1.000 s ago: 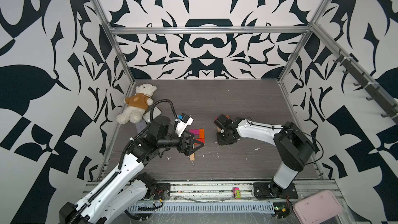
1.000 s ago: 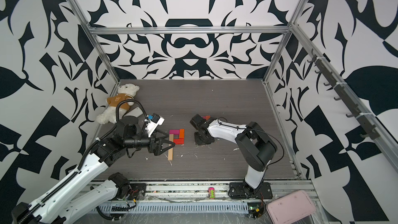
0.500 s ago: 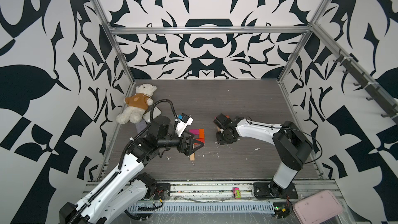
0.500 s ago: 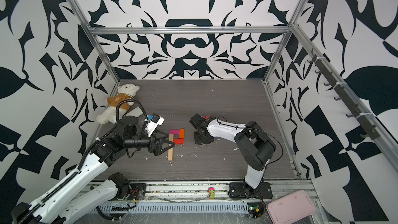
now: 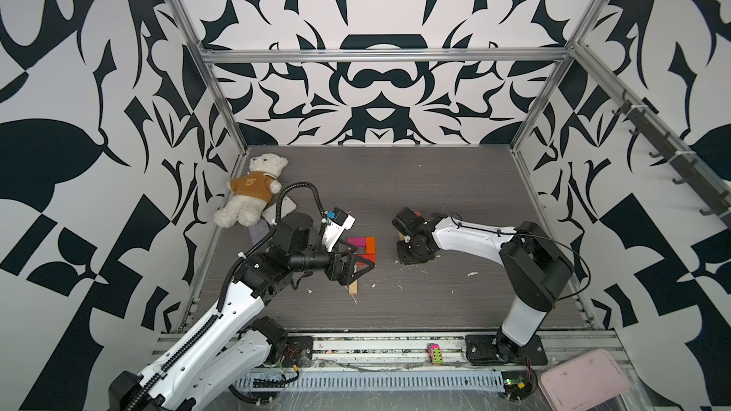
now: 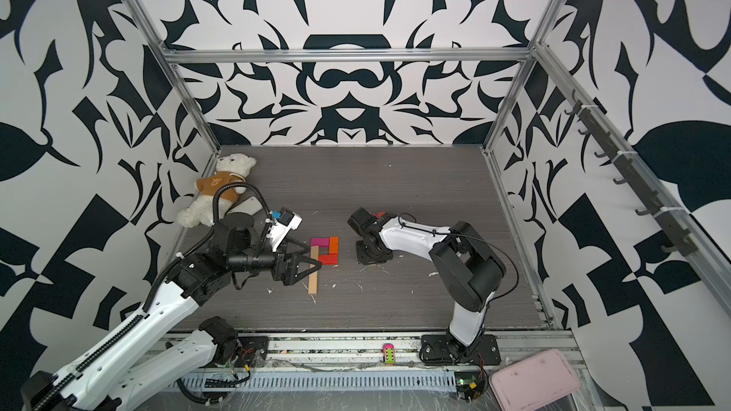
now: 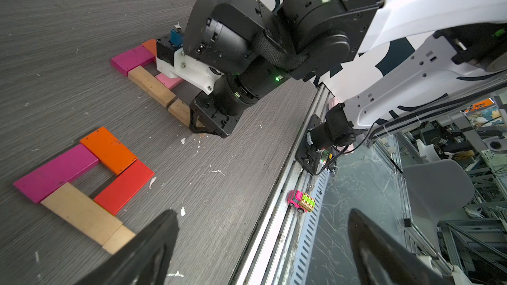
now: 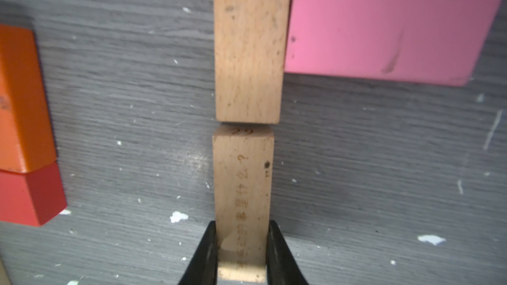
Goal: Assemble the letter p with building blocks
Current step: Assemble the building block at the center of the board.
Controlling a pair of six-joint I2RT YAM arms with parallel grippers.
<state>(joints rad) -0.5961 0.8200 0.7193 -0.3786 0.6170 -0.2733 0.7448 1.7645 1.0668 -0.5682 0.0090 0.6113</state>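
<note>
Building blocks lie flat in a p shape in both top views: magenta [image 5: 357, 239], orange [image 5: 370, 245], red [image 6: 330, 258] and a tan stem [image 6: 313, 282]. My left gripper [image 5: 362, 260] hovers open and empty just left of it, its fingers [image 7: 153, 242] wide apart. A second group lies under the right arm: magenta [image 7: 131, 58], tan [image 7: 151, 86] and light pink [image 8: 384, 26]. My right gripper [image 8: 242, 253] points down, shut on a printed tan block [image 8: 242, 187] that lies end to end with the other tan one [image 8: 249, 45]. From above, the right gripper [image 5: 409, 258] hides that group.
A teddy bear [image 5: 253, 191] lies at the back left with a white flat object [image 5: 279, 209] beside it. A pink-and-green toy car [image 5: 434, 353] sits on the front rail. A pale pink tray [image 5: 583, 383] is at the front right. White crumbs dot the floor.
</note>
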